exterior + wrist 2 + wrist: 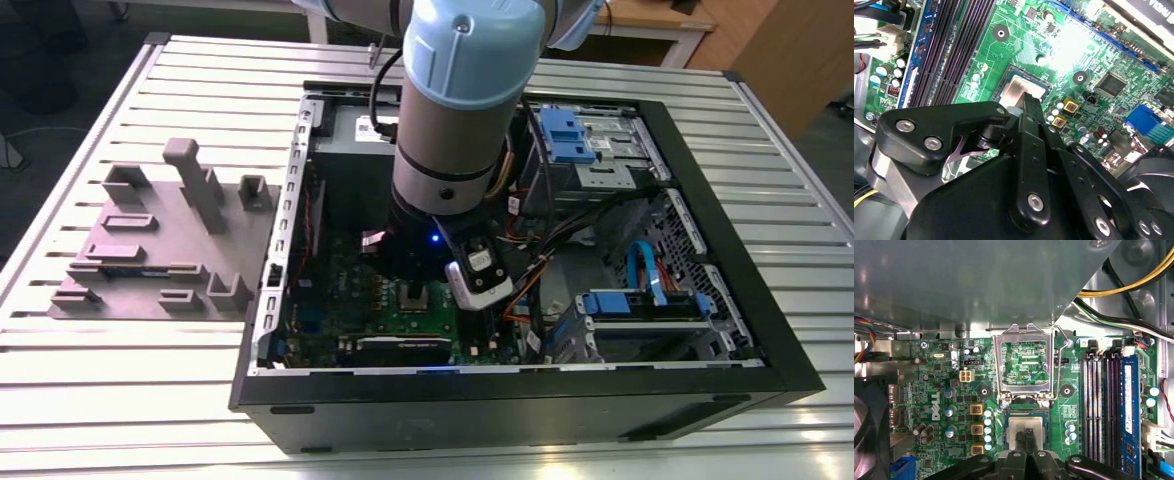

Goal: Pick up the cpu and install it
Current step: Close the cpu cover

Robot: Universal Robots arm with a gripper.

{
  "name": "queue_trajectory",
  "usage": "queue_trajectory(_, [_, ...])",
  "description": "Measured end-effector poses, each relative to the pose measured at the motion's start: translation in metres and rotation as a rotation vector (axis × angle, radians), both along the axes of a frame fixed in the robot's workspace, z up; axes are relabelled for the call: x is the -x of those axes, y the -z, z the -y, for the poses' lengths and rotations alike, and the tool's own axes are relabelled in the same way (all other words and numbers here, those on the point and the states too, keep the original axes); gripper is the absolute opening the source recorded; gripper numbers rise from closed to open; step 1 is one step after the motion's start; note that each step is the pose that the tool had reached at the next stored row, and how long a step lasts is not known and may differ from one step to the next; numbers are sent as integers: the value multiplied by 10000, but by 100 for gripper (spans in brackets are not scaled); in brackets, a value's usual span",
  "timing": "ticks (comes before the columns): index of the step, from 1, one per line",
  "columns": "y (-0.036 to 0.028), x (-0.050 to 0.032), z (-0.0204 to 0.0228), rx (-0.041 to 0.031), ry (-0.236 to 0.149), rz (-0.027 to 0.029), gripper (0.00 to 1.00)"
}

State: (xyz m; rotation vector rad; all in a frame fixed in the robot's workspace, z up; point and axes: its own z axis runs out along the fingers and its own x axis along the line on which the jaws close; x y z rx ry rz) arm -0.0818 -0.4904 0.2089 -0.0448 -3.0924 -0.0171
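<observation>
The cpu is a small silvery square lying flat in the socket of the green motherboard. The silver hinged socket frame stands swung open just beyond it. My gripper is directly over the cpu's middle, its two black fingers drawn together at the chip's top face. In the second wrist view one fingertip rests at the edge of the cpu. In the exterior view the arm reaches straight down into the open computer case.
Black memory slots and a blue one run beside the socket. Yellow and black cables cross nearby, with blue drive bays and a dark card in the case. A grey fixture block sits on the slatted table at the exterior view's left.
</observation>
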Motion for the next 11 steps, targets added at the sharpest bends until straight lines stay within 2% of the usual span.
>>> queue_trajectory(3, [-10,0,-1,3,-1,-1,11])
queue_trajectory(11, [-175,1,-1,-1,0,0,11])
